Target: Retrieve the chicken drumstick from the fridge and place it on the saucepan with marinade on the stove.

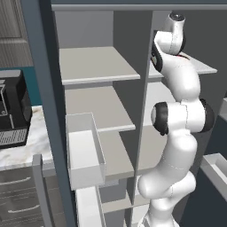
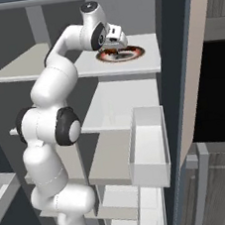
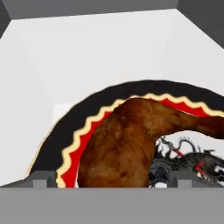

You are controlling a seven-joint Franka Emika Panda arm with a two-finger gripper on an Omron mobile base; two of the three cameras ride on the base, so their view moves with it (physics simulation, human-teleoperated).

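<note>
The fridge [image 1: 44, 88] stands open, and my arm reaches onto its top right shelf [image 2: 128, 65]. There the chicken drumstick [image 3: 122, 144], a glossy reddish-brown lump, lies on a plate [image 3: 70, 131] with a black rim and a red and yellow zigzag band. My gripper [image 3: 113, 179] is open, with one fingertip on each side of the thick end of the drumstick and close over it. From the right base view the gripper [image 2: 118, 45] hangs just over the plate [image 2: 137, 52]. The saucepan, the marinade and the stove are out of view.
Pale shelves [image 1: 95, 66] fill the fridge on both sides of a centre divider [image 1: 144, 111]. Door bins [image 1: 84, 150] [image 2: 148, 145] jut out from the open doors. A black coffee machine [image 1: 11, 106] stands on the marble counter [image 1: 26, 146] to the left.
</note>
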